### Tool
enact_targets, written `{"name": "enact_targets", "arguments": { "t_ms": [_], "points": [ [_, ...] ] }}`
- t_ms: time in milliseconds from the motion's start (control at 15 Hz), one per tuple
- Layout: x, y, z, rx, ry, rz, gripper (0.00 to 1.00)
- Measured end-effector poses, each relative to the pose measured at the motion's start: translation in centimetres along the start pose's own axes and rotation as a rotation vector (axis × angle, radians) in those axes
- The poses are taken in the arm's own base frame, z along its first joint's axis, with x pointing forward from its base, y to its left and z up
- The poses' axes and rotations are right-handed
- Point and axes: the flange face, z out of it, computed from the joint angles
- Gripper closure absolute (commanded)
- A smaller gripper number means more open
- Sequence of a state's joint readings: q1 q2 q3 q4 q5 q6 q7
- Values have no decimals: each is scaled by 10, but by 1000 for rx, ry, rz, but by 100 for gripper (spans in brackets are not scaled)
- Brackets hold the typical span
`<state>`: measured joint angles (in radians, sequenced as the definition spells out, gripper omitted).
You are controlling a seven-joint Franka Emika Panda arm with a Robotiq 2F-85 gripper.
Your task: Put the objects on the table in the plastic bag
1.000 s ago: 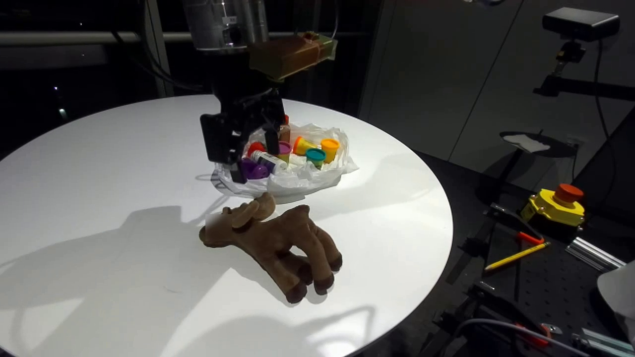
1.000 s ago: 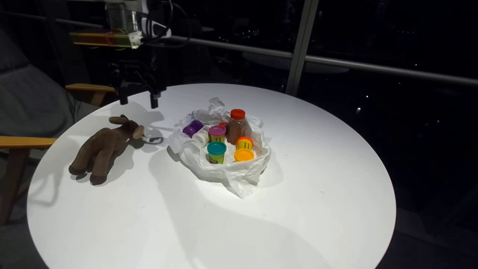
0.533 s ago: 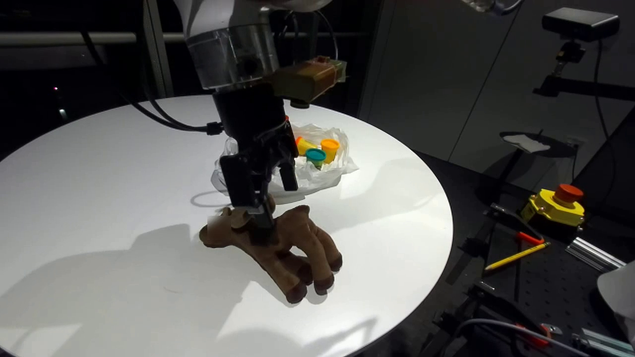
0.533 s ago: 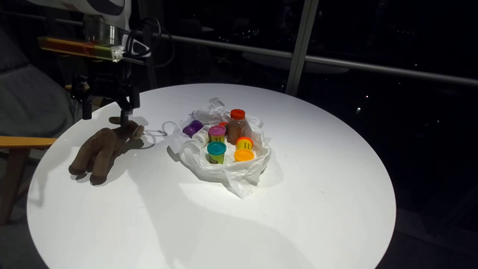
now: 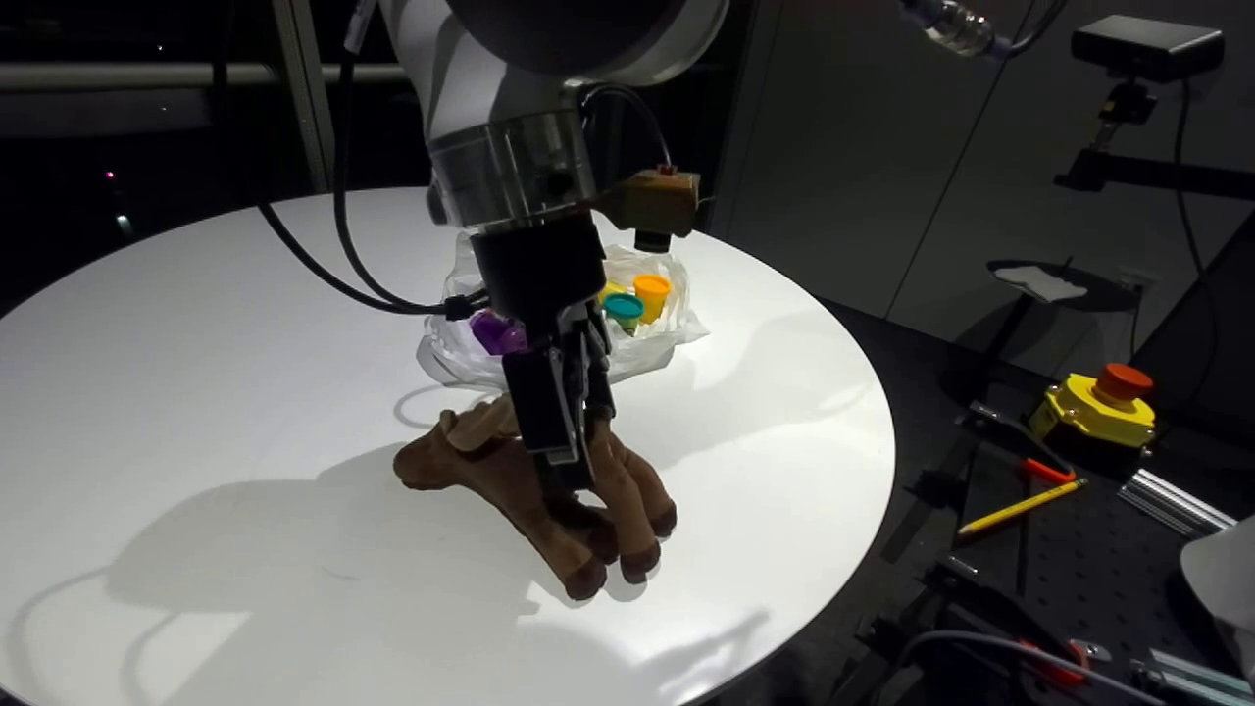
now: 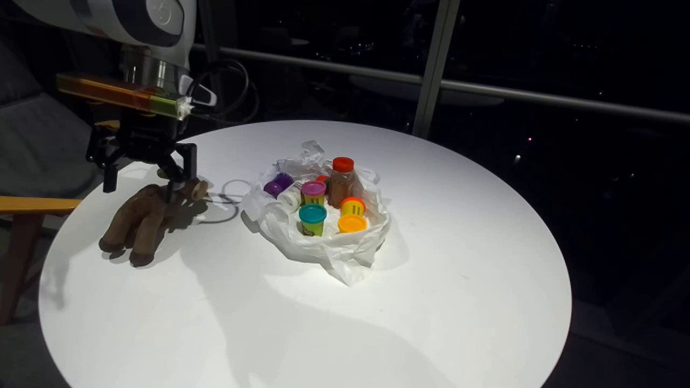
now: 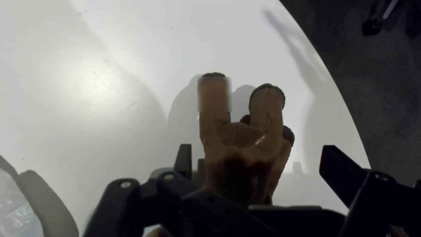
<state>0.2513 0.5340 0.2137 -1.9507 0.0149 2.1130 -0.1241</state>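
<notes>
Toy animal point(image 6: 146, 207): probably light, soft, non-slip; grasp across its middle. Hand point(image 7: 256, 154): spread wide, gripping nothing.

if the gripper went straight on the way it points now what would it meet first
Most likely the brown plush moose under the gripper, though depth is unclear and the spread fingertips could pass its sides to the white table.
</notes>
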Motion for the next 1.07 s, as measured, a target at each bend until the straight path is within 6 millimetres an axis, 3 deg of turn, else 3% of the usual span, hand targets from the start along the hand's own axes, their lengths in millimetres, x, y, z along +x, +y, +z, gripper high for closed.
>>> {"name": "enact_targets", "arguments": {
  "t_ms": [133, 200, 267, 733, 933, 1067],
  "points": [
    [2, 1, 5, -15, 59, -27, 0],
    [3, 2, 8, -27, 88, -38, 9],
    [4, 2, 10, -42, 113, -50, 25],
    [2, 7, 22, -128, 200, -101, 85],
    [0, 13, 8, -136, 221, -63, 91],
    [-4, 18, -14, -148, 251, -32, 88]
  ]
}}
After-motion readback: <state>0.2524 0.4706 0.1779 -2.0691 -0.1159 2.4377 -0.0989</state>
